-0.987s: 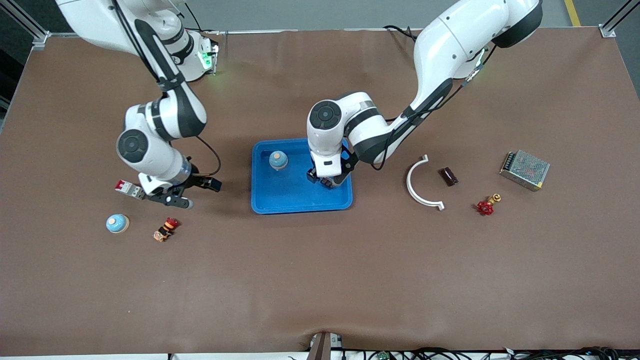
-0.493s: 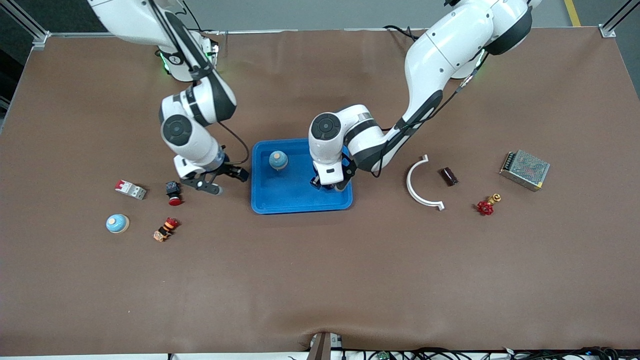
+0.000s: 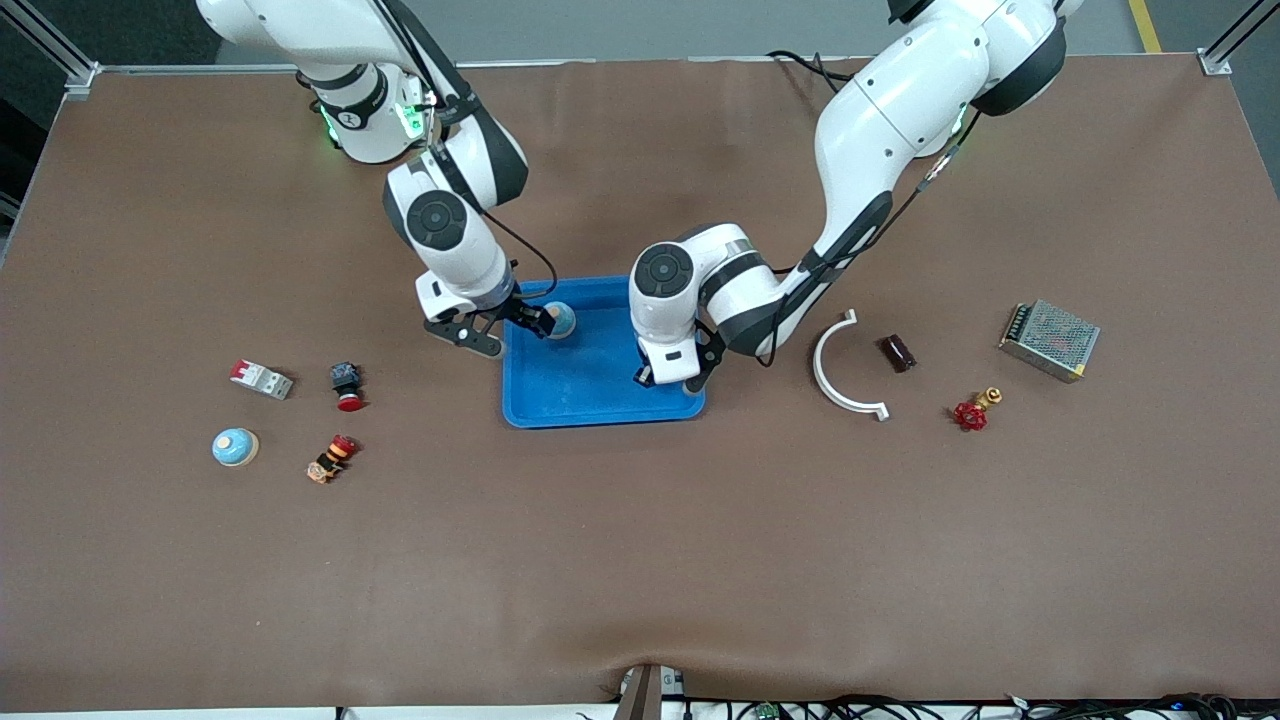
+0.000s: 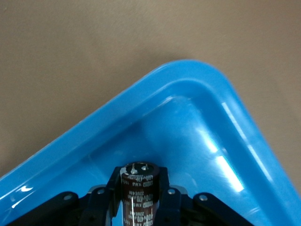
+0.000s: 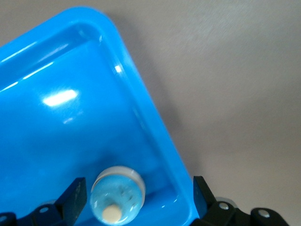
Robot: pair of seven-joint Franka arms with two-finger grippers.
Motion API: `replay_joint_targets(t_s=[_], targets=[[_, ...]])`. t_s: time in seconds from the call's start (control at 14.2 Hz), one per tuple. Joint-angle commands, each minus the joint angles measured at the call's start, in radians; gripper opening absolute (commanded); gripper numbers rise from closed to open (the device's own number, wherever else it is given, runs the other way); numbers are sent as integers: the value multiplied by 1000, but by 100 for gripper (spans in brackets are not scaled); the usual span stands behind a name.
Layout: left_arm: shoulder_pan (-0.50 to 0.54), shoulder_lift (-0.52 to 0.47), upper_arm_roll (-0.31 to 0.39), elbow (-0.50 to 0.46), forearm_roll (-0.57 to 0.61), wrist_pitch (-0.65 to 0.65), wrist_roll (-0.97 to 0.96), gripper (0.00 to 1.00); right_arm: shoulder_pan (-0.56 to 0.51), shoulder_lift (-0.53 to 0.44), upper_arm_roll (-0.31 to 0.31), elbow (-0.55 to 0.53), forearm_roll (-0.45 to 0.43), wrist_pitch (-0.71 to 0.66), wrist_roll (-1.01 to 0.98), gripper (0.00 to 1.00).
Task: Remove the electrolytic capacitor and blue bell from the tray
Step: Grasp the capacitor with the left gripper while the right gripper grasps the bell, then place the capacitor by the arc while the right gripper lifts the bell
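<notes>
A blue tray lies mid-table. My left gripper is down in its corner toward the left arm's end, shut on a dark brown capacitor with white print, terminals showing at its tip. The tray floor and rim surround it. My right gripper hangs open over the tray's edge toward the right arm's end. A light blue bell with a tan button stands in the tray. In the right wrist view the bell sits between the wide-apart fingers, touching neither.
Toward the right arm's end lie a second blue bell, a red-white breaker, a red push button and an orange-black part. Toward the left arm's end: a white curved bracket, brown block, red valve, metal power supply.
My right arm swung from the breaker area to the tray, over the bell, uncovering the push button. The left gripper sank a little in the tray and shut on the capacitor.
</notes>
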Motion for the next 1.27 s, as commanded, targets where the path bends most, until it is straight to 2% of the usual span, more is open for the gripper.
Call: replay_joint_targets(t_s=[0.0, 0.21, 0.35, 0.49, 0.63, 0.85, 1.2], targets=[[69, -67, -34, 0, 4, -39, 22, 0, 41, 5, -11, -19, 18, 35, 42, 100], [245, -115, -195, -3, 4, -164, 120, 0, 64, 40, -11, -19, 18, 70, 52, 100], [388, -135, -318, -15, 4, -299, 210, 0, 79, 66, -11, -19, 18, 102, 76, 100], [563, -147, -442, -58, 6, -410, 315, 0, 102, 91, -11, -19, 18, 136, 94, 100], [739, -157, -539, -143, 16, -453, 385, 0, 111, 106, -11, -17, 18, 159, 105, 100], [897, -176, -562, -262, 79, -459, 505, 0, 122, 132, -11, -17, 18, 190, 124, 100], [1051, -169, -561, -426, 292, -409, 550, 0, 139, 141, -13, -17, 17, 188, 134, 100]])
